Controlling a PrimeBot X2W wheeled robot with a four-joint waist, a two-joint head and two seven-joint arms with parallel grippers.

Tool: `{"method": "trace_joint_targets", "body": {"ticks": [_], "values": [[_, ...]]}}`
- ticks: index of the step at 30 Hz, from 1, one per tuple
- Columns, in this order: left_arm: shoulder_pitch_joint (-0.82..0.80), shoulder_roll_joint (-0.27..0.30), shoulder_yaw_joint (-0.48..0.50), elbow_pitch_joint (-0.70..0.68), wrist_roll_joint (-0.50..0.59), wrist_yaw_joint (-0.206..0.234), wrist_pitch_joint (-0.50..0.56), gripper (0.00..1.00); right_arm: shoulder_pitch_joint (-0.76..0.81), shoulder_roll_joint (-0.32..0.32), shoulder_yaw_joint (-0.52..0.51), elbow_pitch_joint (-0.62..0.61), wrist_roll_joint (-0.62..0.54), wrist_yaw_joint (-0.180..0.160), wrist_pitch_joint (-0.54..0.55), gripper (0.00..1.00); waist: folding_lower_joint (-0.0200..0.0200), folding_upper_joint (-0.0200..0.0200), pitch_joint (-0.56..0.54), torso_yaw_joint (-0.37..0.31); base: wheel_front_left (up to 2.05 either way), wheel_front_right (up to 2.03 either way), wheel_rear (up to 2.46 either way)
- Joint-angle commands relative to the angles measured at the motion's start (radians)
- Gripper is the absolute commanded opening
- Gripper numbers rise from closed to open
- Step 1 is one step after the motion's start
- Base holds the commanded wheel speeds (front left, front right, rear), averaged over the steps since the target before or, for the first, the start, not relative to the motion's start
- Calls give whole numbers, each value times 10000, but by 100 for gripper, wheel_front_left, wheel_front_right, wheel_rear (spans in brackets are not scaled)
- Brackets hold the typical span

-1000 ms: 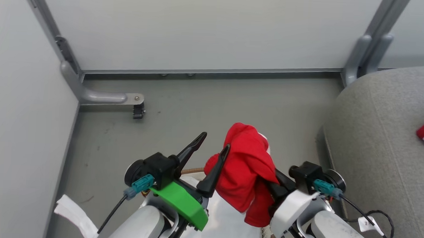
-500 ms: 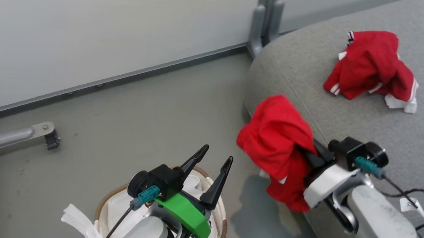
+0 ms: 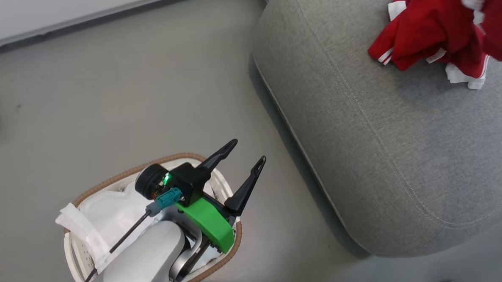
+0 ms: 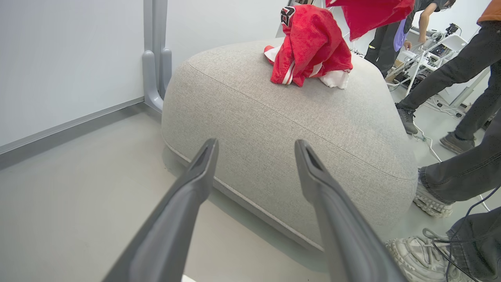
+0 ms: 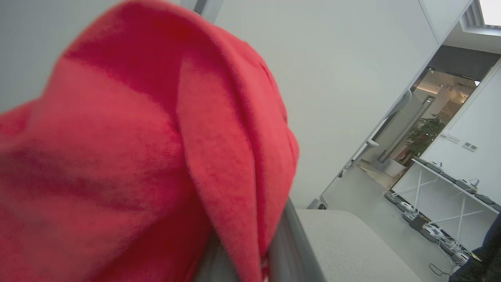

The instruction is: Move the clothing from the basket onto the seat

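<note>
Open seat [image 3: 361, 133] beside heaped clothing [image 3: 425, 34]

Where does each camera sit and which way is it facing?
Head: on the head, looking down at floor, basket and seat; left claw and forearm show.
Left wrist: on that wrist, looking along its open claw at the seat's side, lying garment on top.
Right wrist: on that wrist, facing a wall; held garment covers its fingers.
Shared: head and left wrist both show seat and lying garment.
</note>
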State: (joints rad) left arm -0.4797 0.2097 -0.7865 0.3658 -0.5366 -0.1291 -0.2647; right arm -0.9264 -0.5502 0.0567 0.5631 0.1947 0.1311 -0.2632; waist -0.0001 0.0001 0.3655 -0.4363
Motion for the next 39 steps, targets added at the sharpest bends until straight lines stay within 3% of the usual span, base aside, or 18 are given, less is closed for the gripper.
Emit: {"method": "trace_joint_targets", "body": {"ticks": [1,8,14,15,17,21,28,34,39], "values": [[-353,125,22,-9,124,-20,7,100,-395,-32,-165,329,-119,-7,-22,0,1,-1,1740,818,0,0,0],[-1068,126,106,-89,336,-20,7,100,-1282,-184,-610,2746,-510,-8,22,0,1,-1,2962,1606,0,0,0],[-1219,25,437,-49,575,-20,5,100,-938,226,-1164,4386,-669,-8,-18,0,1,-1,3406,2102,0,0,0],[-1195,23,506,-29,599,-20,7,100,-872,256,-1311,4486,-719,-8,-23,13,1,-1,3397,2131,0,0,0],[-1169,60,688,-50,738,-19,7,100,-665,387,-1587,4492,-824,-8,-26,100,1,-1,3347,2162,0,0,0],[-826,64,1238,-71,940,-19,7,100,-103,695,-2098,4180,-1022,-7,-26,100,1,-1,3025,2105,0,0,0],[-6,-202,2338,-61,1334,-20,7,100,1411,1299,-2467,2423,-1383,-7,-19,100,1,-1,1848,2086,0,0,0],[944,-498,3426,-8,1564,-20,5,100,2747,1662,-2123,735,-1457,-7,-20,100,1,-1,597,2326,0,0,0],[1934,-828,5039,-223,2075,-7,5,100,3836,2196,-1523,-1061,-1107,-8,-19,100,1,-1,-430,2666,0,0,0]]}}
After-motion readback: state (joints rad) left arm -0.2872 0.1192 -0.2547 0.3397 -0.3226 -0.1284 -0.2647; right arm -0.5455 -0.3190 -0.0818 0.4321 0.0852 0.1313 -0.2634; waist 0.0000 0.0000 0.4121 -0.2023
